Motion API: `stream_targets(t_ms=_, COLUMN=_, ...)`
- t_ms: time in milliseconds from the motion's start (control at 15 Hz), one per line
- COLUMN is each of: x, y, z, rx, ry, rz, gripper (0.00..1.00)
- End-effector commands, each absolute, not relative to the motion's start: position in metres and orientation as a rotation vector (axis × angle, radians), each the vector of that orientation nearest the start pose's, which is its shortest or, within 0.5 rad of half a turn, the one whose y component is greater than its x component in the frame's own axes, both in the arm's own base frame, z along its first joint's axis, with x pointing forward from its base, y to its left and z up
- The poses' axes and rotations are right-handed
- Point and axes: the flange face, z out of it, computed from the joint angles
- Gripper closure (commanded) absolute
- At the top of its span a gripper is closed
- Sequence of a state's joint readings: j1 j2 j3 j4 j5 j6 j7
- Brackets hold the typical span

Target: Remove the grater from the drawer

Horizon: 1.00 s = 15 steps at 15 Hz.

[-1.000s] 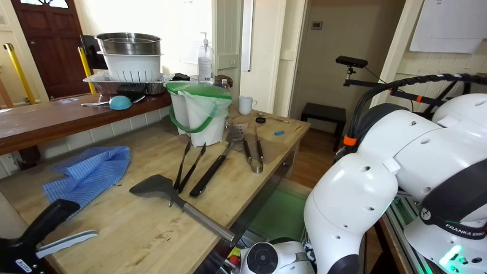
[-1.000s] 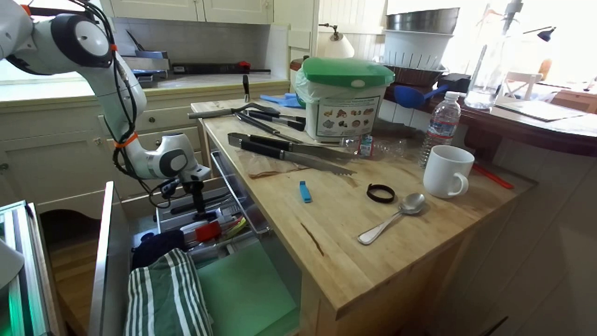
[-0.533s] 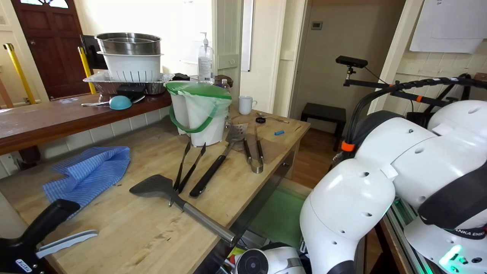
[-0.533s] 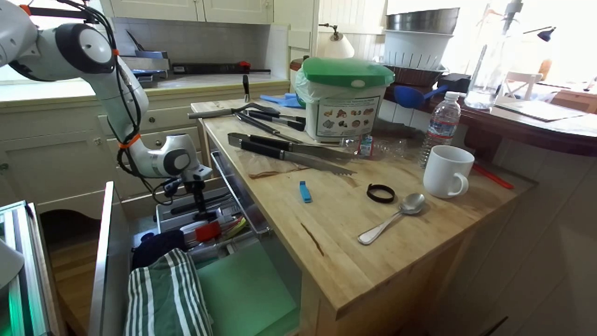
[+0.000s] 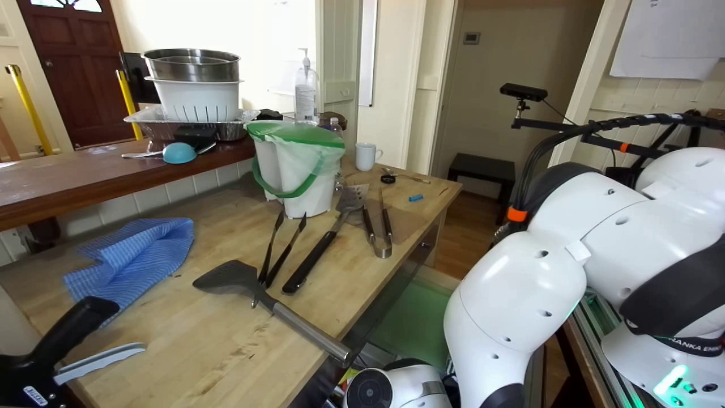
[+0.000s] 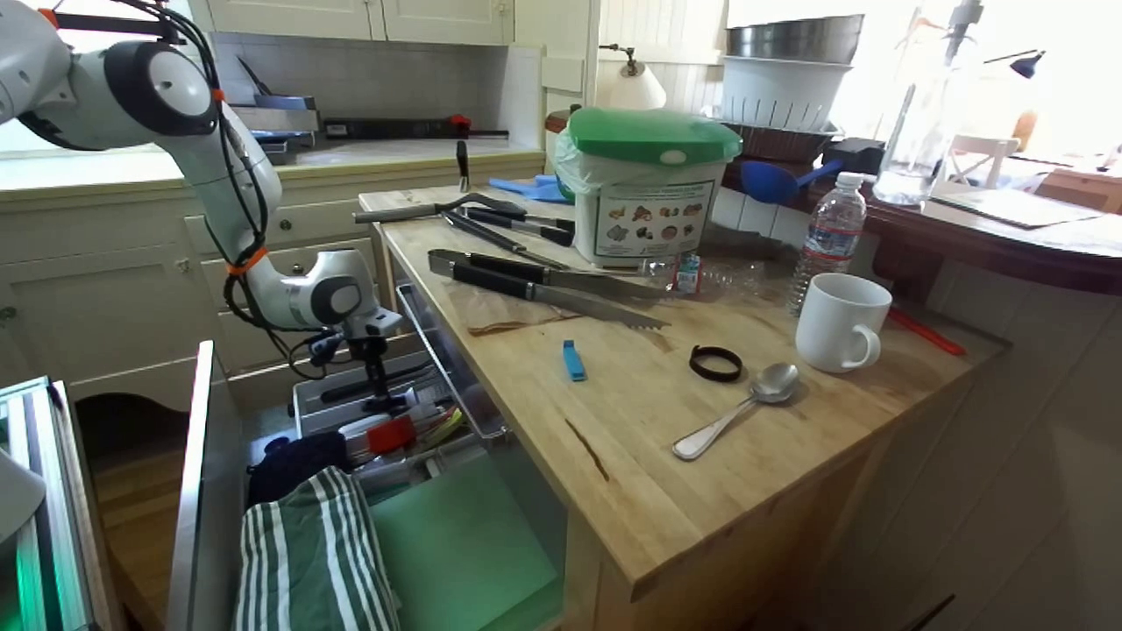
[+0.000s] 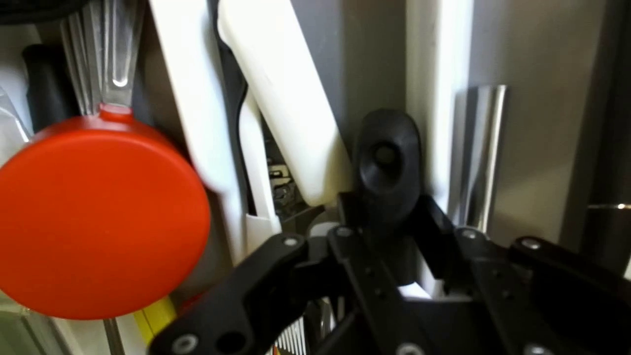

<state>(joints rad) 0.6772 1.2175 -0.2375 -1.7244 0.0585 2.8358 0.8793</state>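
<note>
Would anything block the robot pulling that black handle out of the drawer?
Nothing visible lies across the black handle held in the gripper. A white handle lies close beside it. What lies under the gripper is hidden.

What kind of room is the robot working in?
Most likely a kitchen: you can see cupboards, cooking tongs on a wooden table, and an open drawer with lots of utensils in it.

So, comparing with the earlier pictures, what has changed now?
The white robot arm has moved down slightly, carrying its black gripper along. In the wrist view the gripper appears closed on a rounded black handle; no earlier wrist picture shows when it took hold. The open grey drawer, the green cloth with white stripes and the white mug stayed as they were.
</note>
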Motion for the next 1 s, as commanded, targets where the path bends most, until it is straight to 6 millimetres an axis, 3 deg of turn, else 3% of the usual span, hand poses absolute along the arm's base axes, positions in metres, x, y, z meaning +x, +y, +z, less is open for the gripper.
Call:
stream_targets(t_ms=0, x=0.487, y=0.227, z=-0.072, rx=-3.280, ry=0.531, rz=-0.080, gripper=0.92)
stream_targets(t_ms=333, x=0.439, y=0.197, z=-0.044, rx=-3.281, ry=0.415, rz=-0.041, gripper=0.92)
stream_targets(t_ms=600, x=0.400, y=0.161, z=-0.011, rx=-3.342, ry=0.383, rz=-0.147, gripper=0.92)
stream_targets(t_ms=933, x=0.366, y=0.162, z=0.021, rx=-3.345, ry=-0.117, rz=-0.210, gripper=0.92)
